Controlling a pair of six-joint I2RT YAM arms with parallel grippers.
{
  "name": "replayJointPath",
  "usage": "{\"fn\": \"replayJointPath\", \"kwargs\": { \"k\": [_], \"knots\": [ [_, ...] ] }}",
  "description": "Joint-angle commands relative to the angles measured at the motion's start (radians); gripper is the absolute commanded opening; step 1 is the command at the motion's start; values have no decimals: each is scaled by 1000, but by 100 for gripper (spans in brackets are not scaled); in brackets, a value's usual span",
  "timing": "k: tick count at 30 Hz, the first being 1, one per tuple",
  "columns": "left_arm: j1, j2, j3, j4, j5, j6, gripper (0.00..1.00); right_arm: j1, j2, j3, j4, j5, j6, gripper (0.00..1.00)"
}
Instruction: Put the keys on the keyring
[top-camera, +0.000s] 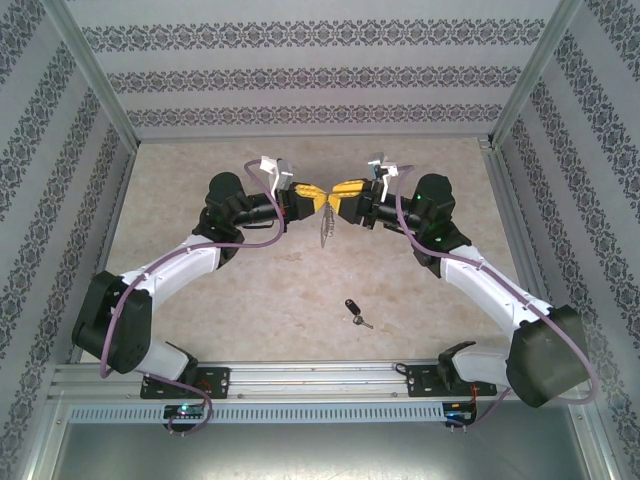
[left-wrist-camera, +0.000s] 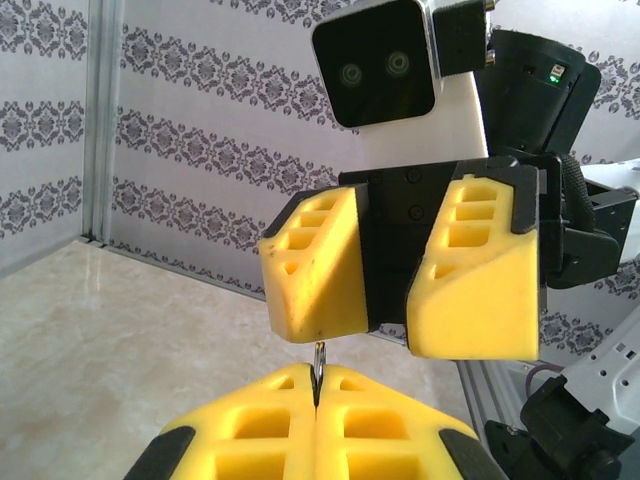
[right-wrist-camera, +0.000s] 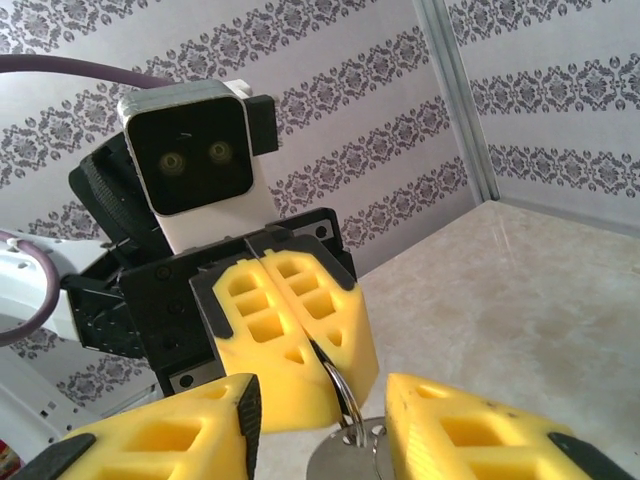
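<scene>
Cable (top-camera: 262, 238), purple and slack, follows your white-and-black left arm (top-camera: 170, 268) from the near left corner of the worktop (top-camera: 200, 300) in toward its middle. At the end of that arm, the left gripper (top-camera: 303, 197) is raised above the worktop and points right. Its two yellow fingers are ribbed, wedge-shaped blocks with hollow cells, pressed tight together. Clamped in the seam between them is the keyring (top-camera: 327, 227).

From above, you see the keyring as a slim grey metal strip hanging down from the fingertips over the middle of the worktop, with a faint beaded look along it. In the right wrist view, thin wire rings curl out of the seam, with a flat, dull grey piece of metal below them. In the left wrist view, only a narrow steel edge stands up from the closed tips.

Facing it from the right, your right gripper (top-camera: 346, 189) has the same yellow blocks. Its jaws stand apart on either side of the hanging metal, and there is daylight between the pads and the rings.

The key (top-camera: 355, 312) lies flat on the pale, marbled, glossy worktop, a little right of centre and nearer the near edge. It has a chunky black plastic head, and its short silver blade points toward the near right corner. It is well apart from both grippers.
</scene>
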Motion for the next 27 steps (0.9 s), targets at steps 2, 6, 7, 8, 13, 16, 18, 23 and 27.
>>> {"fn": "replayJointPath", "kwargs": {
  "k": [2,6,7,8,13,16,18,23,27],
  "knots": [
    [-14,-1,42,79,26,-21,0,14,-2,38,2,-35,-29,34],
    [-15,-4,45,82,23,-26,0,15,0,37,-12,-37,-37,32],
    [-15,-5,44,87,23,-29,0,15,2,37,-14,-40,-39,32],
    [-15,-5,43,90,21,-33,0,15,4,37,-18,-41,-41,32],
    [-15,-10,42,98,19,-40,0,14,17,36,-20,-47,-41,27],
    [-15,-11,47,96,21,-44,0,15,21,37,-14,-52,-37,23],
    [-15,-12,47,96,21,-44,0,15,21,38,-14,-52,-37,21],
    [-18,-12,47,87,24,-44,0,15,15,37,-7,-38,-33,8],
    [-21,-11,52,68,27,-44,0,15,7,33,1,-35,-26,0]
  ]
}}
